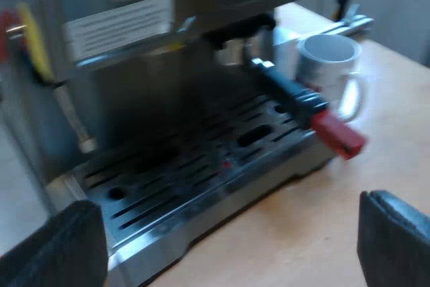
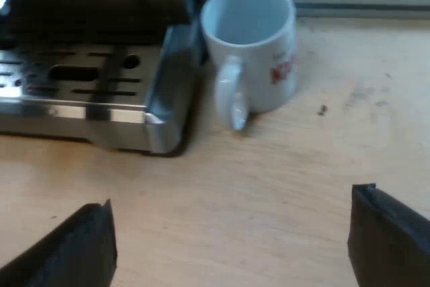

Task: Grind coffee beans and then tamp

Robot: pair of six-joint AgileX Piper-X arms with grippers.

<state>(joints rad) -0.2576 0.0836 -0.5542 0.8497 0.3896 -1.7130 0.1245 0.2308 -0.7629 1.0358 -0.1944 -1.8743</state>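
Two grippers, left gripper [image 1: 228,253] and right gripper [image 2: 232,243], both spread wide, holding nothing
Left: hangs low over the table [image 1: 302,220] before the drip tray [image 1: 188,173] of the espresso machine [image 1: 134,65], jaws wide apart, facing the holder [image 1: 295,95]; sits locked into the machine's front, red end [image 1: 339,136] jutting out past the tray near the mug [image 1: 329,65], handy for a grab. Looks like grinding not yet begun; calls first for closing on that handle. Right: hovers over bare table by the tray's corner, jaws likewise apart, mug upright just beside the machine, probably keeping clear of the other arm
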